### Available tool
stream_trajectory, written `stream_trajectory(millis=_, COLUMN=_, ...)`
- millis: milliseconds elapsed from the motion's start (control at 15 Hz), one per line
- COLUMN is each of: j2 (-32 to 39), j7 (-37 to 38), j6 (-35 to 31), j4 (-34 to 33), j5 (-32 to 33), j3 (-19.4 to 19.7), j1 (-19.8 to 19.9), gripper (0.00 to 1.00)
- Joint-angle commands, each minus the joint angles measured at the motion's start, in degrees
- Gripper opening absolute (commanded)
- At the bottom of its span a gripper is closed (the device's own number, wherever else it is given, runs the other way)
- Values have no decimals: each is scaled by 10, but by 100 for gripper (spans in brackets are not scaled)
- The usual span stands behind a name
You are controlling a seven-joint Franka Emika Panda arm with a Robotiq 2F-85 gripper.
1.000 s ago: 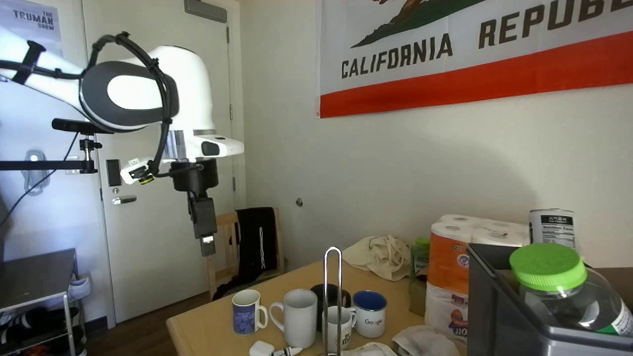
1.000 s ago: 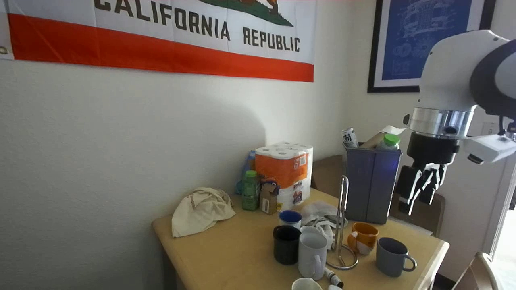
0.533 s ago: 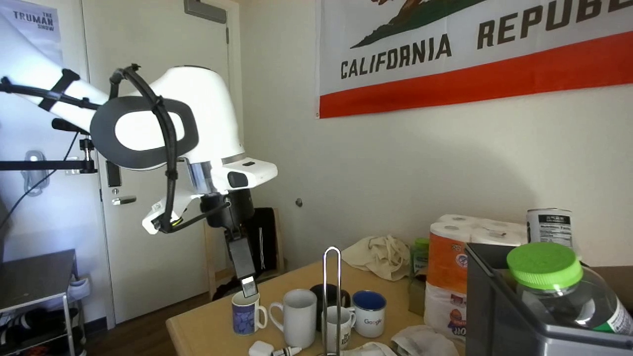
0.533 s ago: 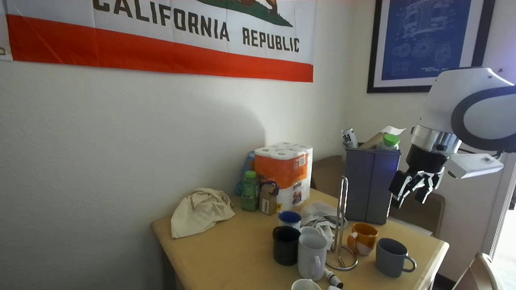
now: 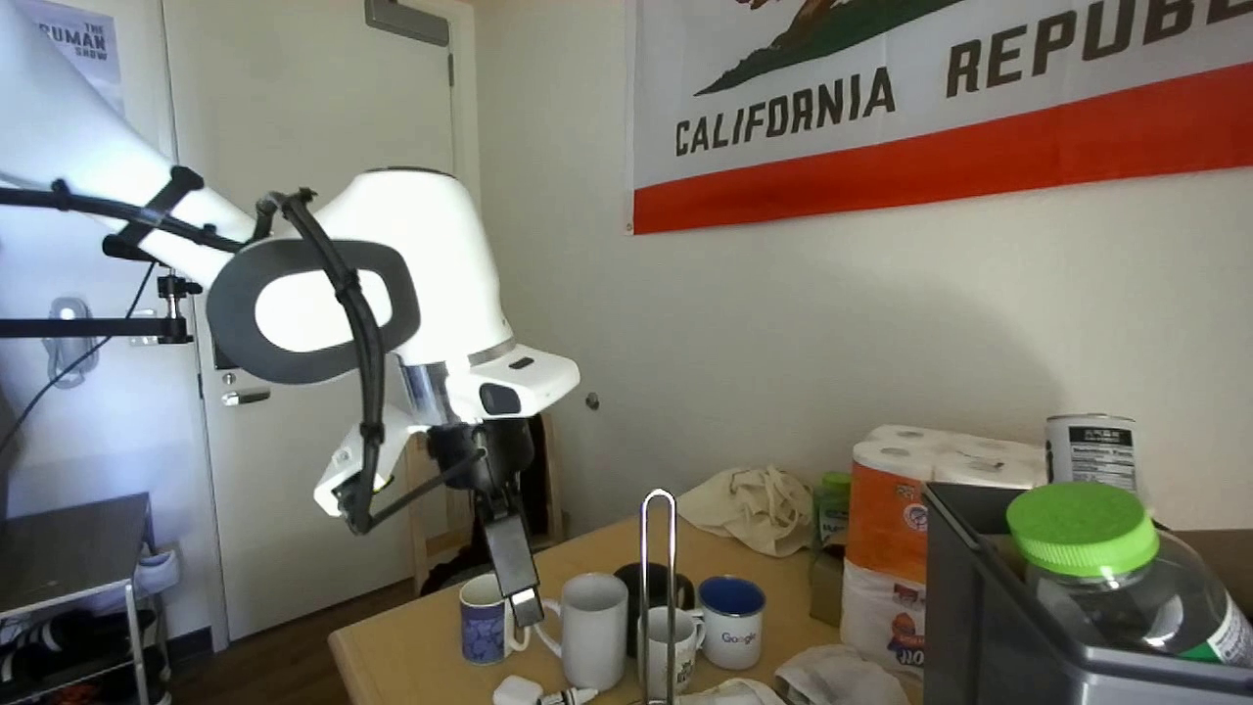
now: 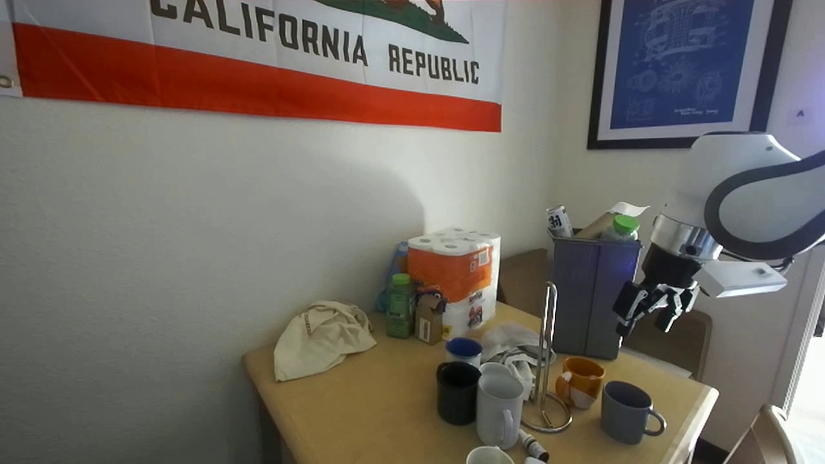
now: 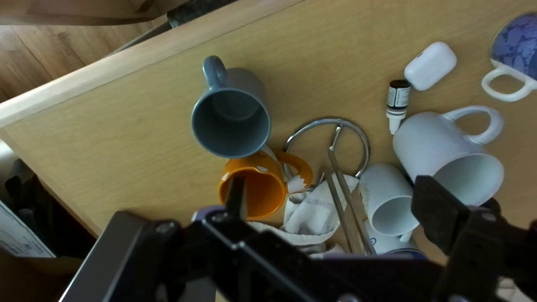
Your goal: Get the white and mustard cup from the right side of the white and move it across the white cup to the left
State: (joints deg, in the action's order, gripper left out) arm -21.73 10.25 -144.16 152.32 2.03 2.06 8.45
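Can see the white and mustard cup (image 6: 580, 380) at the lower right of an exterior view, standing upright on the table (image 6: 374, 399), with long axis vertical, mouth up and handle turned toward the metal stand (image 7: 352, 203). Can read "Google" on the blue-rimmed cup (image 5: 732, 629) and "CALIFORNIA REPUBLIC" on the flag (image 6: 264, 74). Can make out that stand between the white and mustard cup and the white cup (image 6: 499, 409), with the grey cup (image 6: 624, 412) on the far right. Can see the hand (image 6: 644, 328) spread apart, low in the frame, partly covering the mustard mouth in the wrist view.
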Motion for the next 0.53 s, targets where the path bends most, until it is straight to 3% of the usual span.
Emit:
stream_trajectory(millis=0, j2=81, j7=-7, j6=-69, j4=-17, j5=10, j3=16, j1=14, gripper=100)
stream_trajectory(millis=467, j2=248, j7=-9, j6=-214, j4=-64, j5=33, j3=50, j1=24, gripper=100)
